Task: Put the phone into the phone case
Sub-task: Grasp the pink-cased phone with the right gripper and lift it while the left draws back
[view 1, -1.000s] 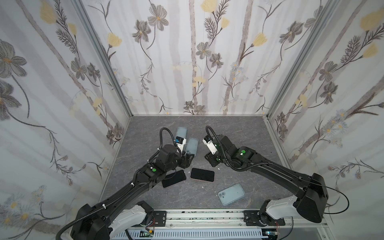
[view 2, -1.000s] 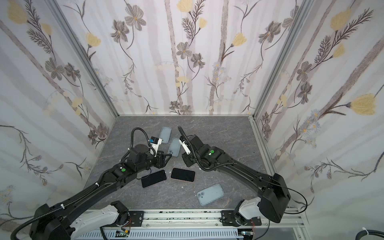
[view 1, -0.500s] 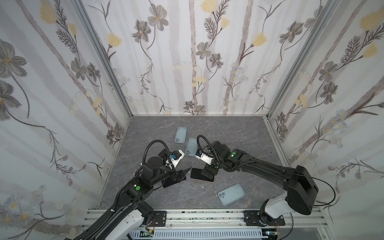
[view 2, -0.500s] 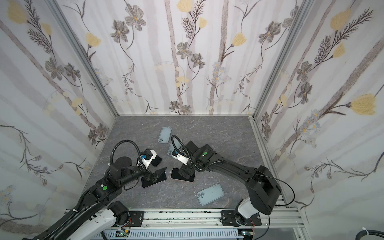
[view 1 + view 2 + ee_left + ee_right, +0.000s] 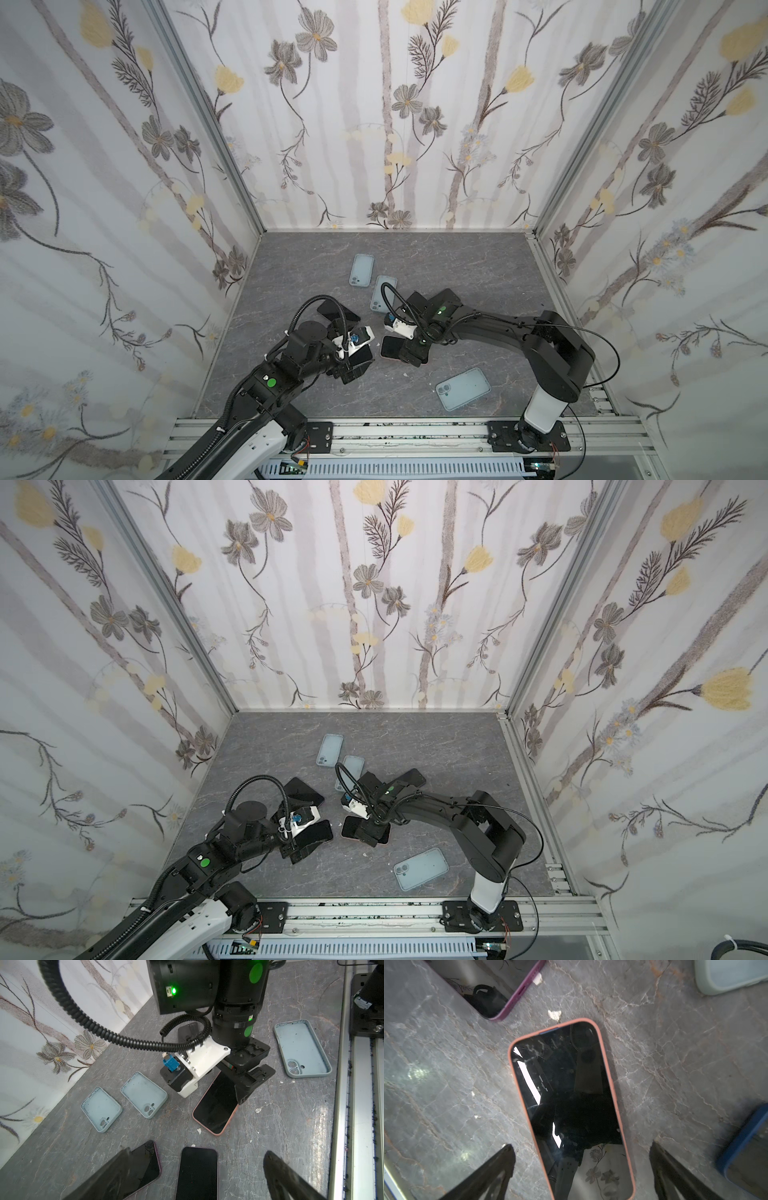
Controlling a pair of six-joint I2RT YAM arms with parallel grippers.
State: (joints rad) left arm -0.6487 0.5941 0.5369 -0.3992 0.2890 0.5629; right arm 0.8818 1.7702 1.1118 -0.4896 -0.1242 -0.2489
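Clock: read in both top views, 12 at the back wall, on the grey marble-patterned tabletop [image 5: 478, 266].
Right gripper: the right gripper [image 5: 581, 1145] sits low over the table centre. Its jaws are spread wide and grip nothing.
Centre phone: a flat black-screened phone with a salmon-pink edge [image 5: 571, 1095] lies screen up at centre. It sits between the right fingers [image 5: 492, 1174], with bare table showing on both sides.
Left gripper: the left gripper [image 5: 197, 1151] is at 8 o'clock from centre. Its jaws are also spread wide and empty.
Phone under left gripper: a black-screened phone with a purple edge [image 5: 198, 1172] lies screen up between those fingers and looks untouched. The fingertips are blurred, but they are well above the phone, not touching it.
Second purple phone: a matching purple-edged phone [image 5: 145, 1164] lies at 10 o'clock, partly hidden by one left finger.
Blue phone: a dark phone with a blue edge [image 5: 745, 1157] lies at 2 o'clock, beside the right arm.
Cases: there are three pale blue soft phone cases, hollow side up and with no phone in them.
- rear case [image 5: 361, 270] at 12
- middle case [image 5: 381, 291] just beside it, nearer centre
- front case [image 5: 463, 388] at 4 to 5 o'clock
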